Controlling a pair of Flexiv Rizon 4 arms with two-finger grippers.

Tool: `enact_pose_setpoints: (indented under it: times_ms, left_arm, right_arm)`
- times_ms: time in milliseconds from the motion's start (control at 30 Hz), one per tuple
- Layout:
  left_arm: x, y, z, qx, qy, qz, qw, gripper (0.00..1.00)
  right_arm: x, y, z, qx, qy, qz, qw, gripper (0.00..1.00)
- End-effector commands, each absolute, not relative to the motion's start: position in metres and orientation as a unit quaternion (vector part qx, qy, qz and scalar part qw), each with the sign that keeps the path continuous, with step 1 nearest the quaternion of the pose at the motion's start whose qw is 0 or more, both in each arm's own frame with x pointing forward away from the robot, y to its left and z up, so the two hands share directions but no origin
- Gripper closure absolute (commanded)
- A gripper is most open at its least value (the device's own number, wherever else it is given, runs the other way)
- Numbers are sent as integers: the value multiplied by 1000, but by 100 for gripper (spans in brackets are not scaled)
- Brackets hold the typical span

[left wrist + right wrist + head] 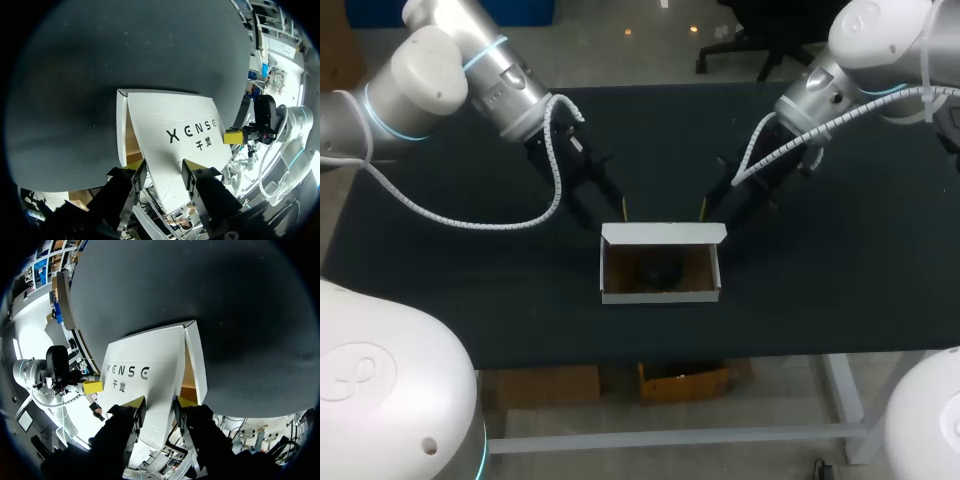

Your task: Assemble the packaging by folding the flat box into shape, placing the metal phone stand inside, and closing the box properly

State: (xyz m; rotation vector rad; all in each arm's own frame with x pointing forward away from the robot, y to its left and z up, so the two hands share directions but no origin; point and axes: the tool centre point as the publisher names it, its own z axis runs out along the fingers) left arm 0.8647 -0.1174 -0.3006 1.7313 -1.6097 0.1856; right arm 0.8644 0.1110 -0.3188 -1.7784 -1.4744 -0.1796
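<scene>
left end effector (pixel 164 167): fingers parted, lid flap (pixel 175 125) between them | right end effector (pixel 159 402): likewise parted at flap | box (pixel 660 296): open on counter (pixel 820 300), dark stand (pixel 655 270) inside

- Dark, cloth-covered rectangular table (pixel 470 300) on white metal legs.
- White cardboard box (pixel 660 296) sits directly on the table, near the middle; top open, brown inside, lid flap raised along the far side.
</scene>
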Motion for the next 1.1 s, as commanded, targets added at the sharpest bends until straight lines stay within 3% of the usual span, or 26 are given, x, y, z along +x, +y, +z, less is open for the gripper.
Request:
enact_pose_setpoints:
  times_ms: [33, 1100]
  left_arm:
    - [864, -125, -305, 677, -629, 70, 376, 54]
    - [853, -117, -316, 677, -623, 69, 386, 54]
  right_arm:
    - [866, 117, -322, -702, -583, -67, 404, 65]
    - [860, 118, -330, -700, -581, -66, 409, 65]
